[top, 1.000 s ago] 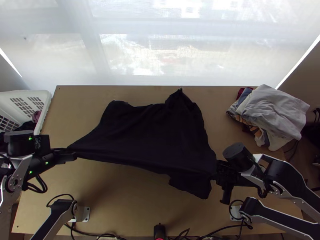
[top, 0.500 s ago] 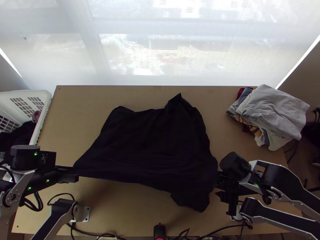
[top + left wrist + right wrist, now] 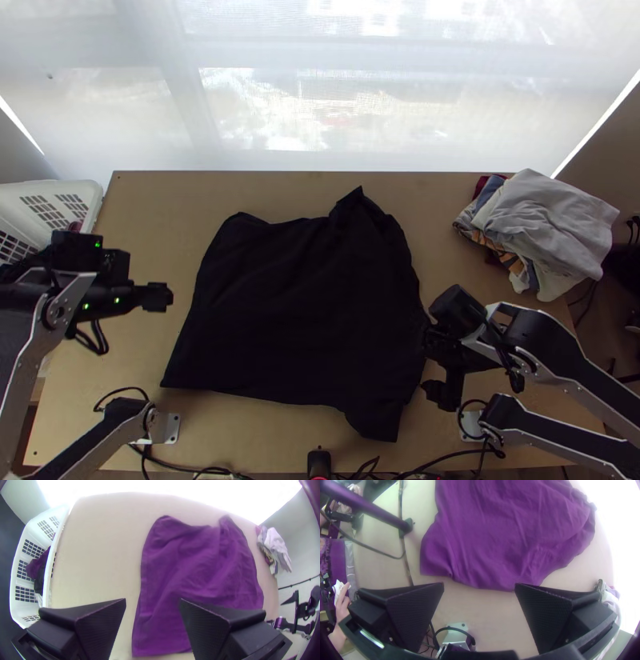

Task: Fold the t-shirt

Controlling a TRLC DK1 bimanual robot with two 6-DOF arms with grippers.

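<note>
The t-shirt (image 3: 300, 312) lies spread, slightly rumpled, on the table (image 3: 248, 436), between the left gripper (image 3: 153, 600) and the right gripper (image 3: 479, 584); both have their 2 fingers apart, empty. The dark cloth appears to show 0 finished folds; edge-straightening and folding remain.

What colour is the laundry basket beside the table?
White, with a grid of slots in its sides; the basket shows best in the left wrist view.
</note>
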